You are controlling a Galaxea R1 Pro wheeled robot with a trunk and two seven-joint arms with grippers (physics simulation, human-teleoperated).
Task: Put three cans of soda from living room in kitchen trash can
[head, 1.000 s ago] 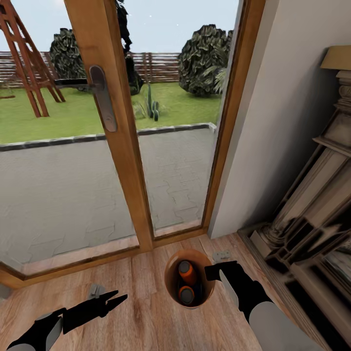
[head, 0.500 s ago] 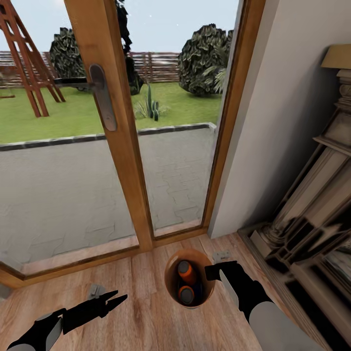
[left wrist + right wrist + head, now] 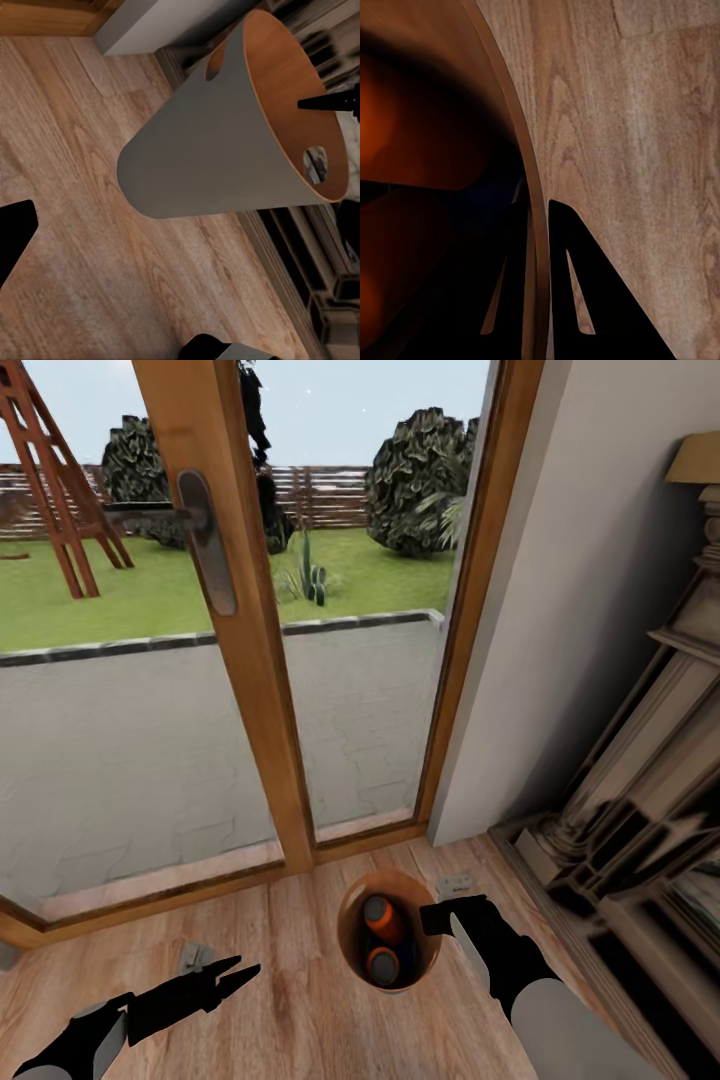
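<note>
Bin [image 3: 352, 905] stands on wood floor [image 3: 290, 1000] by glass door [image 3: 215, 660]; two orange cans [image 3: 382, 943] lie inside. Right gripper [image 3: 437, 916] pinches the bin's rim, one finger each side, likely to carry it. Left gripper [image 3: 238, 976] hangs open, empty

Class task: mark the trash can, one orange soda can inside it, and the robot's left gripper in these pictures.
trash can [image 3: 210, 142]: left wrist view, grey outer wall.
orange soda can [image 3: 377, 912]: head view, silvery top.
left gripper [image 3: 238, 970]: head view, between open fingertips.
</note>
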